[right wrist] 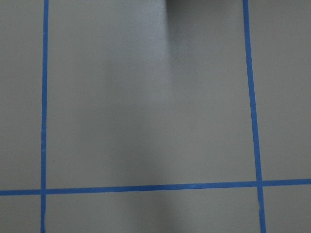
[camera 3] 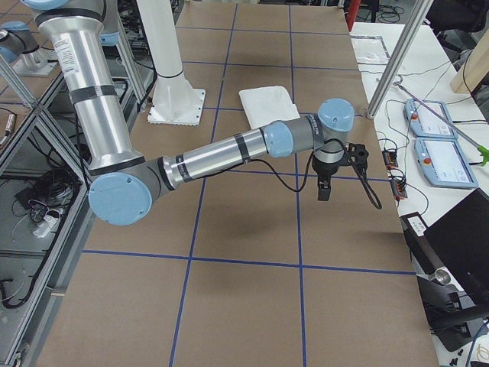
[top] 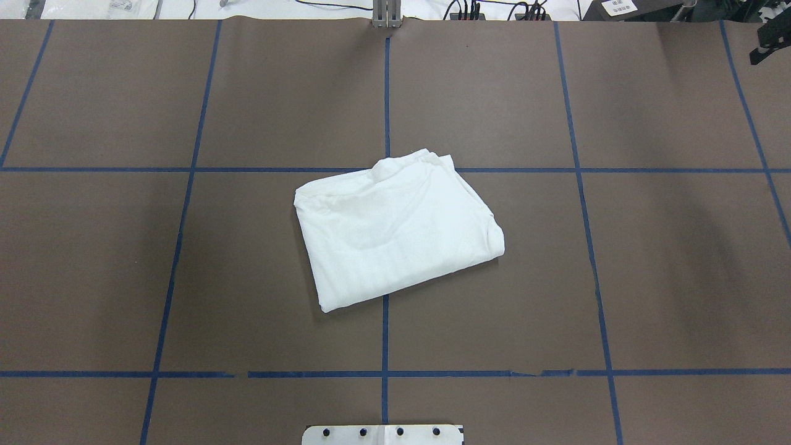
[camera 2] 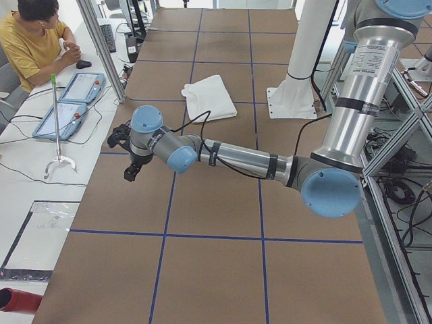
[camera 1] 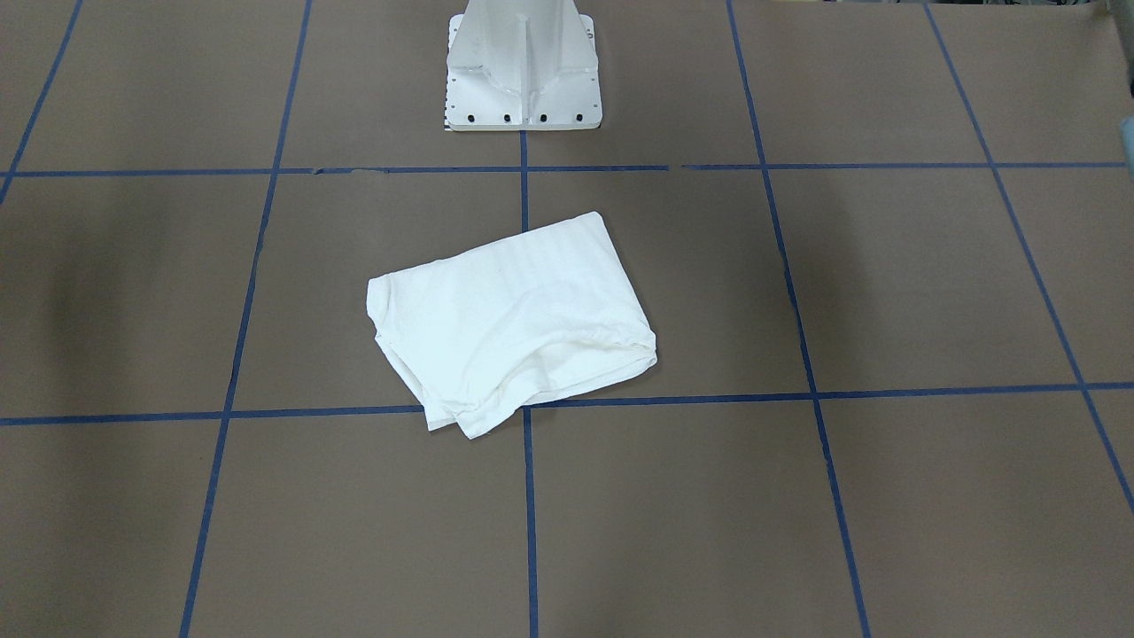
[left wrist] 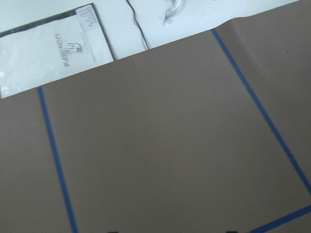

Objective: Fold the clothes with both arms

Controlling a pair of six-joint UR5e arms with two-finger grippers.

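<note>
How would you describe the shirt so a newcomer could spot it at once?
Start at the brown table gridded with blue tape, then find the white pedestal base standing on it. Just ahead of the base, straddling the central tape line, lies the folded white shirt: a skewed rectangle, the only cloth there.

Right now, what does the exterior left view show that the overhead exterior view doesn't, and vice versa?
Only exterior left: the left arm stretched over the table, the left gripper hanging well apart from the white T-shirt, a seated person and two teach pendants. Only overhead: part of the right gripper at the top right corner. Both: the folded white T-shirt lying free on the brown table with blue tape lines, and the white pedestal base.
</note>
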